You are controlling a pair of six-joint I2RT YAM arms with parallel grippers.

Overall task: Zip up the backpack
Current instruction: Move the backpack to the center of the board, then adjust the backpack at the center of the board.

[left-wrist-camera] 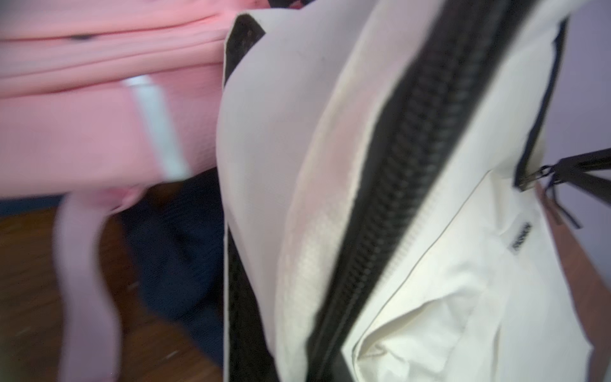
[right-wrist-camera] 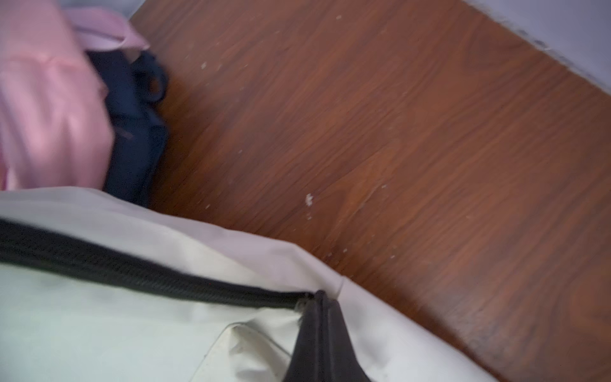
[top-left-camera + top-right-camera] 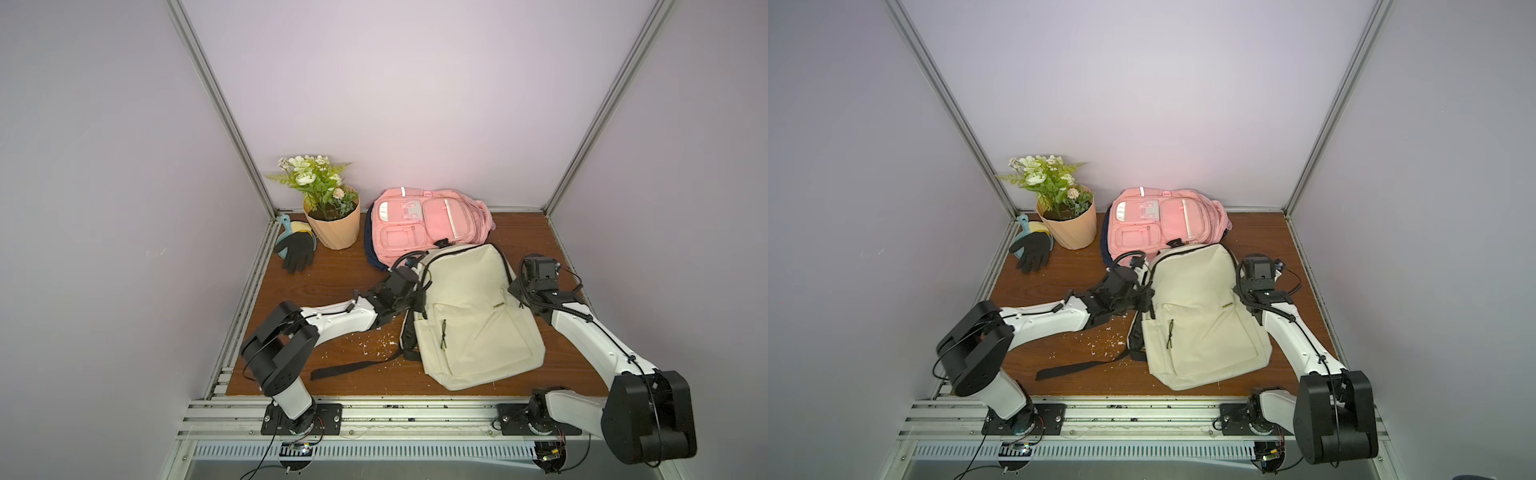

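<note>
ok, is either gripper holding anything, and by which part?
Right gripper is shut on the black zipper pull of the cream fabric backpack. Left gripper is shut at its side edge; what it pinches is hidden.

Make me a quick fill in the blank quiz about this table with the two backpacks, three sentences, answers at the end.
1. Behind the cream backpack lies a second backpack, coloured ___.
2. The glove lying beside the flower pot is ___.
3. The loose strap trails from the cream backpack toward the base of the ___ arm.
Missing words: pink; black; left.
</note>
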